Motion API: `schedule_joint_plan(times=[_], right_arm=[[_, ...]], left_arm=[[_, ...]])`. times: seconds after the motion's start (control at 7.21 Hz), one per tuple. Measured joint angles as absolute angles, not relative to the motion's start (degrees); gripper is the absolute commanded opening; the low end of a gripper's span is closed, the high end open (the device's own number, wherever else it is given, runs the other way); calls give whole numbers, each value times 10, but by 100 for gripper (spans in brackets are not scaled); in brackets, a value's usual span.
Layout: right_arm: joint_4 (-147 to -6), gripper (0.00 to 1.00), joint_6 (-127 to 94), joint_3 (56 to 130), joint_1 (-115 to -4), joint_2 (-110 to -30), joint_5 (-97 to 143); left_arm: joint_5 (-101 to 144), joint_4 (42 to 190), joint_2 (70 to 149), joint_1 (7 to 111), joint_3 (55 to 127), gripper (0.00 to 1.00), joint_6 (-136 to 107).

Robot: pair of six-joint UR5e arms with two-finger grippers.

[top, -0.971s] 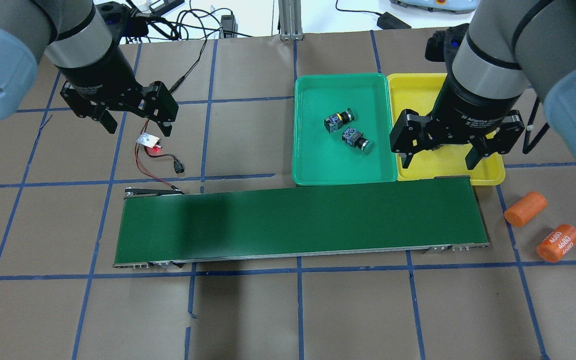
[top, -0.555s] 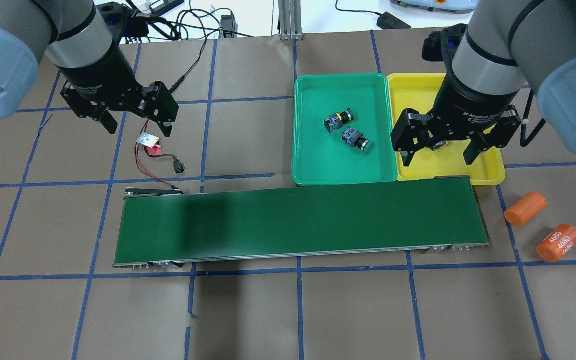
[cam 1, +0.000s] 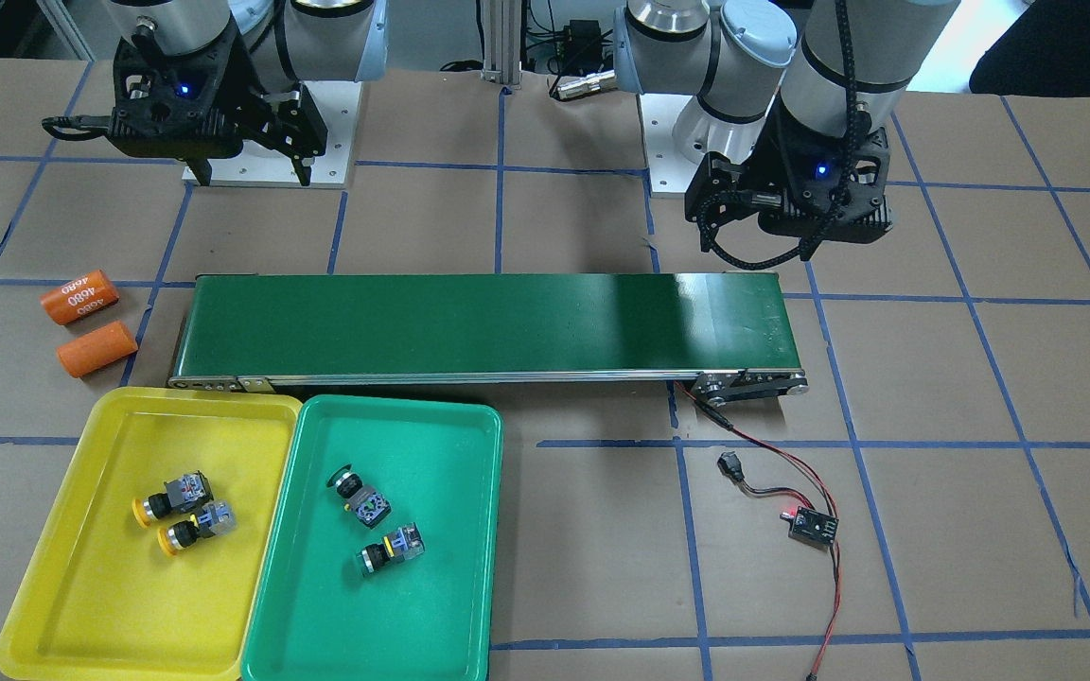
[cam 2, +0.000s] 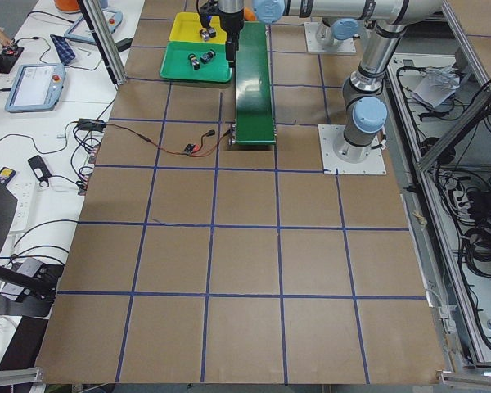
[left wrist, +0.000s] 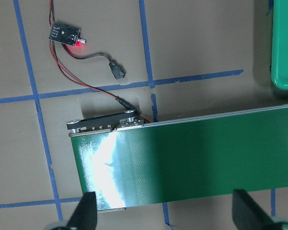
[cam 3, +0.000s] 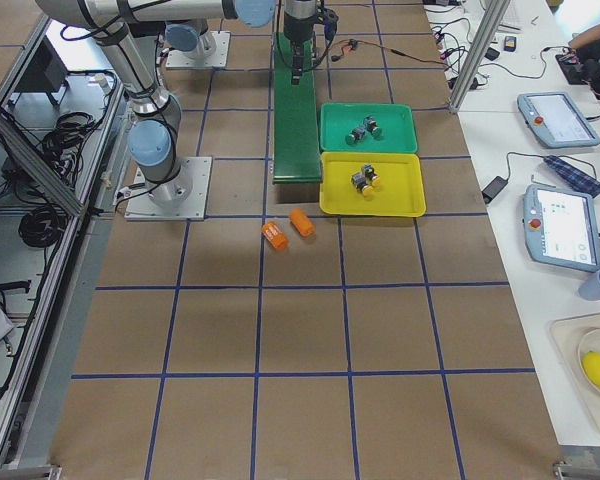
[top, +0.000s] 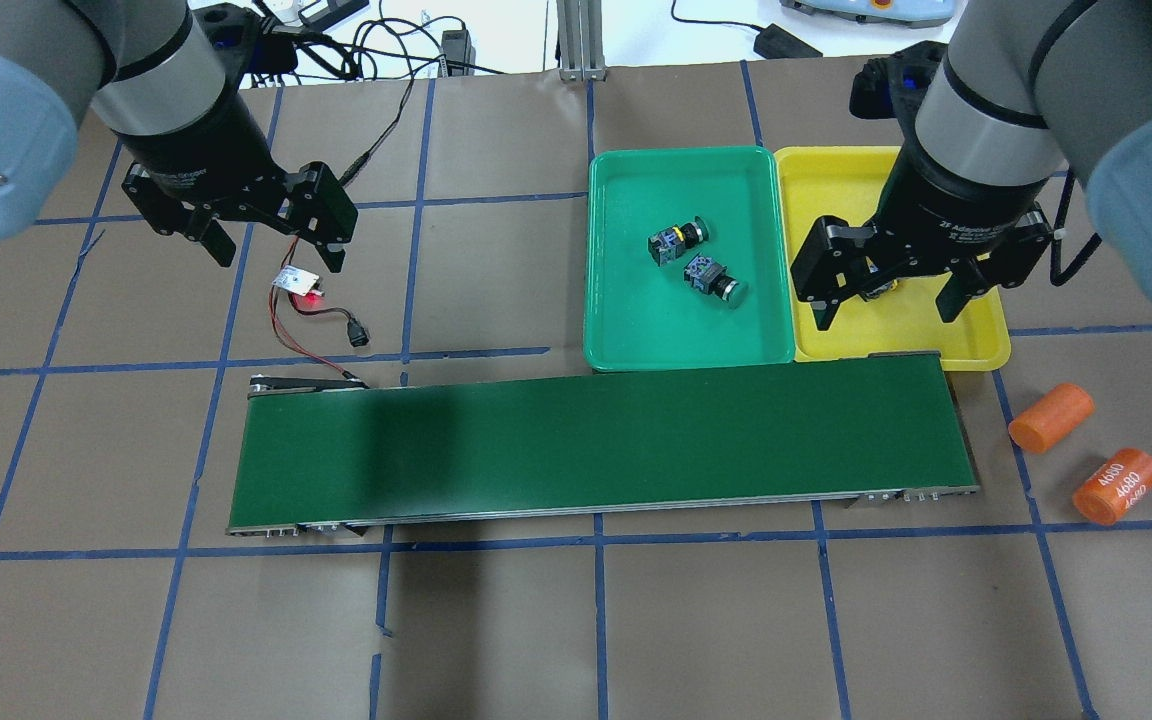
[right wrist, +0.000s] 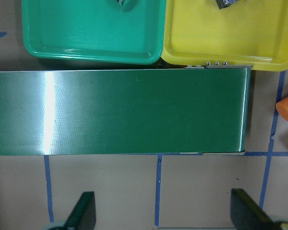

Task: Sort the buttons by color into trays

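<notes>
Sorted, pretty much
Yellow buttons (cam 1: 176, 498) parked in yellow tray (cam 1: 81, 605), green buttons (cam 1: 392, 549) in green tray (cam 1: 441, 615); left gripper (top: 276, 250), right gripper (top: 886, 315) held spread, empty.

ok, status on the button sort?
Left tool, right tool open, empty. Yellow buttons in yellow tray, green buttons in green tray. Orange cylinders outside trays.

lower left of the front view: a yellow tray (cam 1: 81, 605) holds two yellow-capped buttons (cam 1: 174, 498), the green tray (cam 1: 413, 624) beside it two green-capped buttons (cam 1: 392, 549), all with black-and-clear bodies. the conveyor belt (cam 1: 479, 326) is dark green. two cylinders (cam 1: 79, 296) are orange, one lettered 4680 in white. the table (cam 1: 980, 397) is brown, gridded with blue tape (cam 1: 980, 302).
</notes>
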State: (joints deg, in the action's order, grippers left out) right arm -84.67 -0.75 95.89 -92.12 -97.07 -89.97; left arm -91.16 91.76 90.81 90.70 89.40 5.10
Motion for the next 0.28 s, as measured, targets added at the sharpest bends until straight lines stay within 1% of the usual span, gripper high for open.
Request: schedule_joint_plan(times=[0.28], right_arm=[[-846, 100, -7, 959, -918, -973, -901]], left_arm=[[-912, 918, 908, 907, 893, 100, 51]])
